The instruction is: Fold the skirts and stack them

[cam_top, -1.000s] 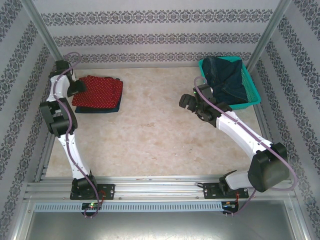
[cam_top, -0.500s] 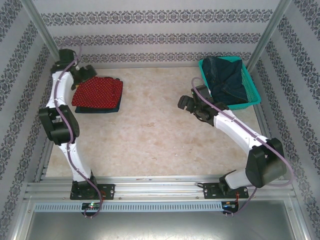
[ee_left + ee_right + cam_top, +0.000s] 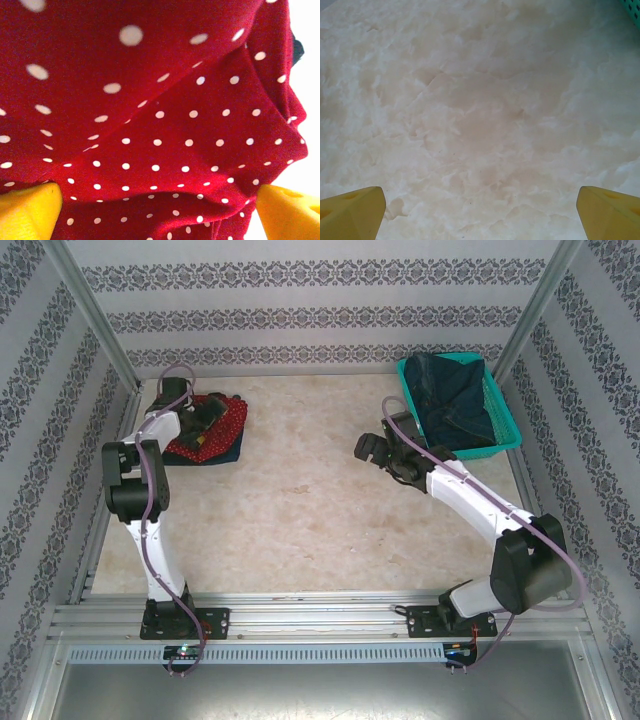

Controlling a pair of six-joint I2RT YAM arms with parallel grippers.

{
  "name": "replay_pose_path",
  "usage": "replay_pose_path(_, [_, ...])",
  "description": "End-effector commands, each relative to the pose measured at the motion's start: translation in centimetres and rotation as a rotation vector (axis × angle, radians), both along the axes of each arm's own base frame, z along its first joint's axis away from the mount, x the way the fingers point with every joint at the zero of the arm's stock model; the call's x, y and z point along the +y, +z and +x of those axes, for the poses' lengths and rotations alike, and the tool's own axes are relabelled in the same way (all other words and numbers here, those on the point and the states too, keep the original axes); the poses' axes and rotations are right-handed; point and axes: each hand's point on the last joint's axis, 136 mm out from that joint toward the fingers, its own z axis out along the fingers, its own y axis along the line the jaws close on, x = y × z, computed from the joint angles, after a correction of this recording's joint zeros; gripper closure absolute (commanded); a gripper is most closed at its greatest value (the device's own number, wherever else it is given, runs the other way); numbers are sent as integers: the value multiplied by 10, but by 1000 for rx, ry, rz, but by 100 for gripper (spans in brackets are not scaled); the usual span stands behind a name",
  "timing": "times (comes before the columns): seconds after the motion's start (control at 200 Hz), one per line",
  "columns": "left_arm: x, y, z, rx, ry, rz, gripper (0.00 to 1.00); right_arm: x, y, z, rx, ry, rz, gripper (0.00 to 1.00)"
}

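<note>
A folded red skirt with white dots [image 3: 228,416] lies at the far left of the table on top of a folded dark blue skirt [image 3: 226,453]. My left gripper [image 3: 205,418] hovers low over the red skirt [image 3: 165,125] with its jaws open [image 3: 157,202]; the yellow fingertips [image 3: 30,210] stand wide apart on either side of the rumpled cloth. Another dark denim skirt [image 3: 452,400] lies crumpled in the teal basket [image 3: 508,436]. My right gripper [image 3: 372,448] stands open [image 3: 480,202] above bare table, left of the basket, holding nothing.
The table [image 3: 300,510] is a pale marbled surface, closed in by patterned walls at the back and sides. Metal posts [image 3: 95,315] stand at the far corners. A corner of the basket [image 3: 632,10] shows at the upper right of the right wrist view.
My left arm swung from the skirt pile's left edge up toward the back corner, then right and down over the red skirt. Its jaws opened wider. The right gripper barely moved.
</note>
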Motion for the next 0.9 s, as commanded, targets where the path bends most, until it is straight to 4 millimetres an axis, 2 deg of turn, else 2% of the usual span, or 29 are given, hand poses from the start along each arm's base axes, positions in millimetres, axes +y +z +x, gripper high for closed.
replay_pose_path(0.0, [-4, 12, 11, -54, -2, -24, 0, -12, 9, -1, -27, -14, -7, 2])
replay_pose_path(0.06, [-7, 35, 11, -90, -31, -16, 0, -20, 14, 1, -46, -9, -41, 2])
replay_pose_path(0.245, [-24, 116, 2, -250, -139, -33, 0, -74, 29, 14, -64, -44, -162, 2])
replay_pose_path(0.395, [-50, 176, -18, -451, -252, -105, 0, -122, 30, 28, -34, -79, -232, 2])
replay_pose_path(0.495, [-58, 204, -39, -595, -293, -183, 0, -153, 26, 41, -19, -115, -226, 2])
replay_pose_path(0.624, [-46, 212, -71, -647, -256, -193, 0, -186, 16, 62, 13, -153, -187, 2])
replay_pose_path(0.744, [-37, 209, -102, -625, -232, -82, 0, -216, 5, 86, 77, -204, -183, 3])
replay_pose_path(0.799, [-31, 204, -115, -591, -212, -17, 0, -222, 0, 102, 86, -193, -185, 8])
replay_pose_path(0.894, [-21, 201, -134, -557, -173, 70, 0, -220, -10, 129, 124, -146, -167, 17])
